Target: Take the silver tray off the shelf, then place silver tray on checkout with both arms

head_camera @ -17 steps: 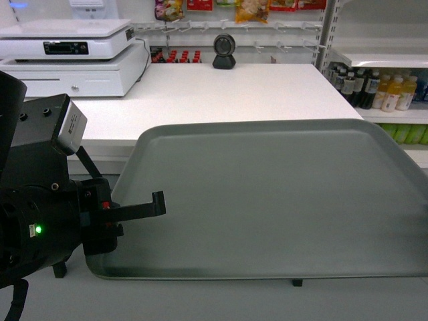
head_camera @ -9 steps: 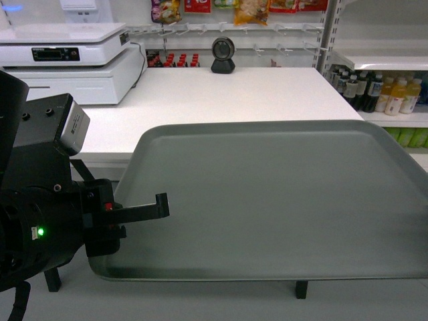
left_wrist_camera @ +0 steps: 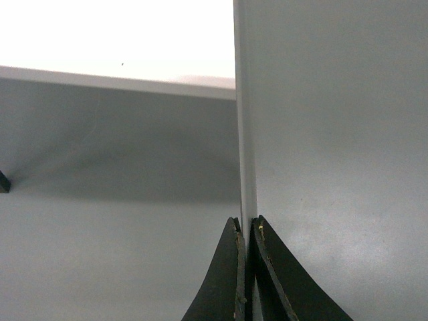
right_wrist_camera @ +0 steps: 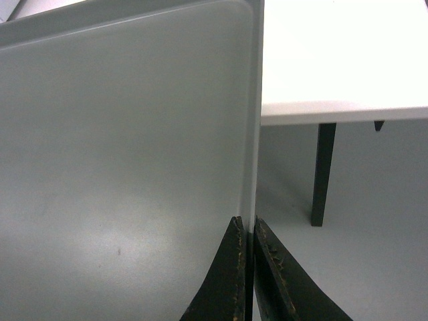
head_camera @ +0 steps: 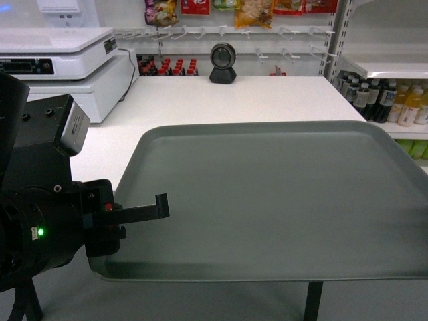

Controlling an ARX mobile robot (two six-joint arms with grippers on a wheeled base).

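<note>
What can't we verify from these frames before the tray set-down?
- Right gripper: out of the head view, past the right edge where the silver tray is cut off. Only the right wrist view shows its fingers on the rim.
- Tray underside and its gap above the checkout: hidden by the tray itself.
- Register display: cropped at the left, too small to read.

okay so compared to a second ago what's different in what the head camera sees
The view has shifted: the checkout, its register and the scanner sit lower and further left in frame, the drinks shelf has slid right, and more of a black table leg now shows below the silver tray. Unchanged: the left gripper and right gripper stay clamped on the tray's opposite rims, tray level.
</note>
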